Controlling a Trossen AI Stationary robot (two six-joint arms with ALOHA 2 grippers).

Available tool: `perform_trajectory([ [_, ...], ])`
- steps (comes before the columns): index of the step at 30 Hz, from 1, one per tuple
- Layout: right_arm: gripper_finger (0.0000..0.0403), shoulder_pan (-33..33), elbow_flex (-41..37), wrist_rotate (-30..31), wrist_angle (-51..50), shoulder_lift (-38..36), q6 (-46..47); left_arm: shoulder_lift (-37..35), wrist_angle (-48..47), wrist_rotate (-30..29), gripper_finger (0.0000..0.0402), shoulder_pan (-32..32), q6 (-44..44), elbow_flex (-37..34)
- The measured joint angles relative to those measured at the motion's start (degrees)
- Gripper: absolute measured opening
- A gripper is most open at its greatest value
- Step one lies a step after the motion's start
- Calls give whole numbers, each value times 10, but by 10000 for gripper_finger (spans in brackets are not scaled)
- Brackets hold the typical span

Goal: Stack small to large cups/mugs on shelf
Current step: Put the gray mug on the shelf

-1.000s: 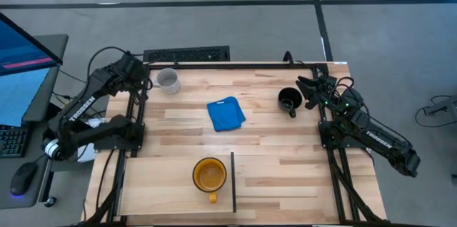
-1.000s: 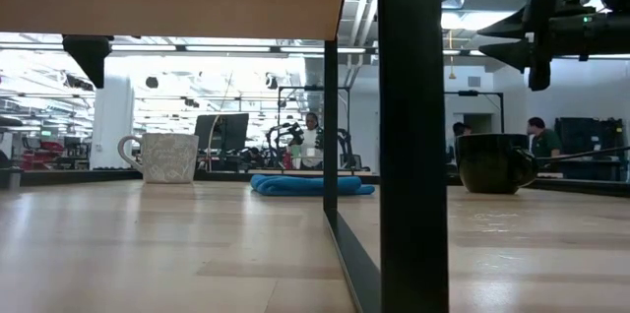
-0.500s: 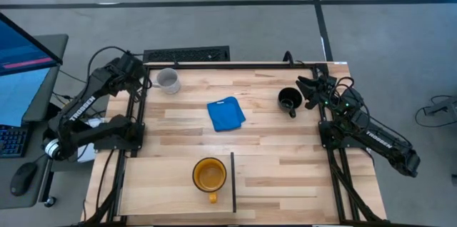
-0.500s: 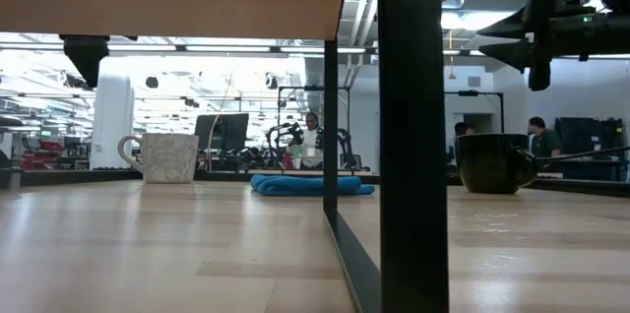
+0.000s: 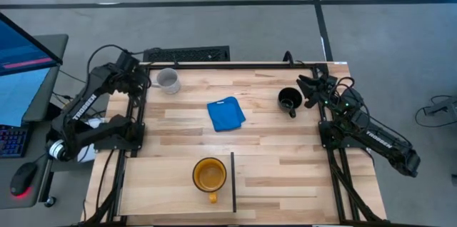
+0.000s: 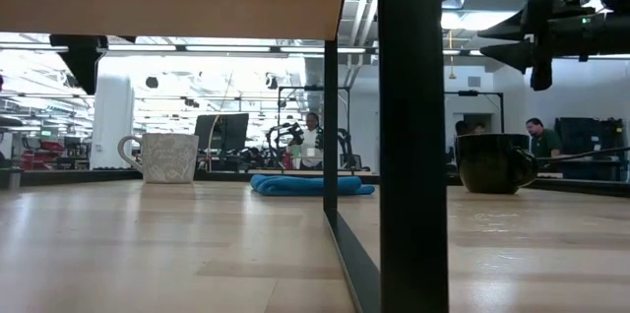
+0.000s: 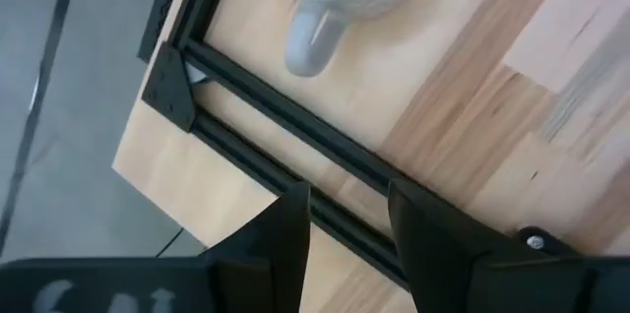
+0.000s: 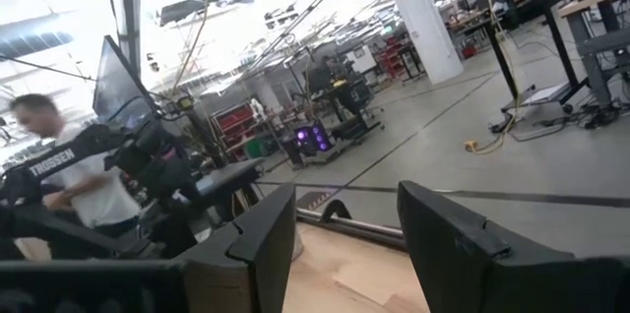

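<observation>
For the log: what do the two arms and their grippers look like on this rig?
Both arms are black with white TROSSEN lettering along a link and loose black cables trailing at the joints. The left gripper and right gripper each have two broad, angular matte-black fingers. Small green lights glow near the right arm's wrist in the high view.

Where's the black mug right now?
In the high view the black mug stands on the table's right side, just beside the right tool, with the blue cloth to its left.
</observation>
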Motion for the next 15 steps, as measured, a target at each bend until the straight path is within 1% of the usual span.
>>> perform_trajectory([
  [3, 202, 0, 0, 0, -2, 2, 0, 2, 5, 19, 132, 15, -4, 0],
  [6, 202, 0, 0, -1, -1, 2, 0, 0, 13, 76, 132, 26, -11, 0],
  [10, 202, 0, 0, -1, 0, 2, 0, -3, 15, 104, 132, 46, -5, 0],
  [15, 202, 0, 0, -1, -1, 2, 0, -3, 41, 194, 132, 68, -44, 0],
])
